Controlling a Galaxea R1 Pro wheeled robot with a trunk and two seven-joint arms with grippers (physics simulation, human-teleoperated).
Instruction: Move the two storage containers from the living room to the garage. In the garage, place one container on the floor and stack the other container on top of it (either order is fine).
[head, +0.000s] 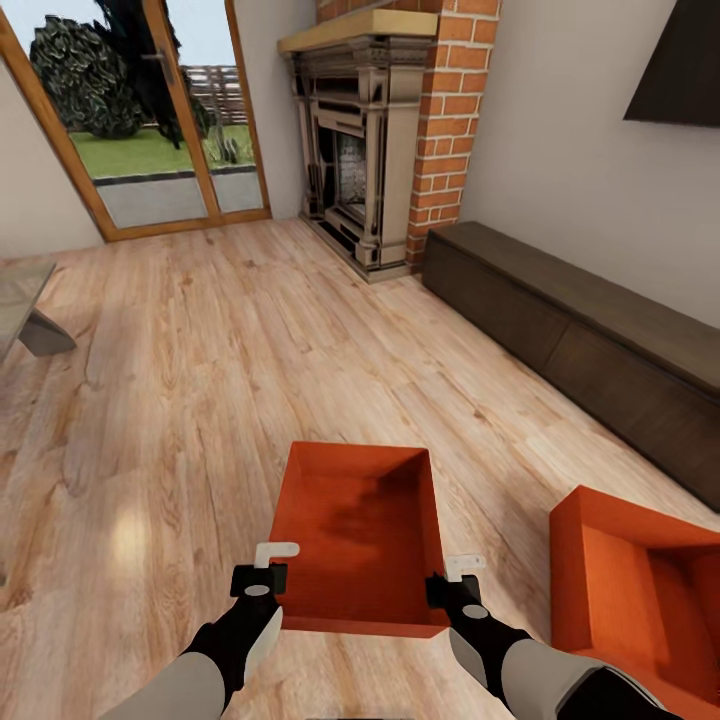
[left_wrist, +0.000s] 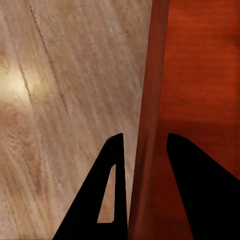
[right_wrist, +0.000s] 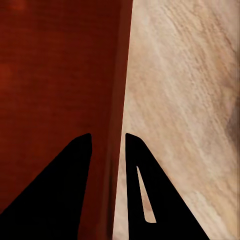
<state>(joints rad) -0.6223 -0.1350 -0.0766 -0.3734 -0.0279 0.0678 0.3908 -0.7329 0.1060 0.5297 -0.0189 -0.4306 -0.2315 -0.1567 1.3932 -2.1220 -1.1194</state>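
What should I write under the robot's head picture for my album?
Both grippers, left and right, straddle the side walls of an orange storage container on the living-room floor.

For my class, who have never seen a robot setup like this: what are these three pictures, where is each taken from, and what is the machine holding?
These are simulator renders from one moment. The large picture looks down from a camera on the robot's head into a living room with a wood plank floor, a brick fireplace and a long dark cabinet. The two small pictures come from cameras near each gripper, looking along its two black fingers. The left gripper straddles the left wall of an open orange-red container, and the right gripper straddles its right wall; the wrist views show one finger on each side of the wall. Whether they already squeeze it cannot be told. A second identical container sits on the floor to the right.
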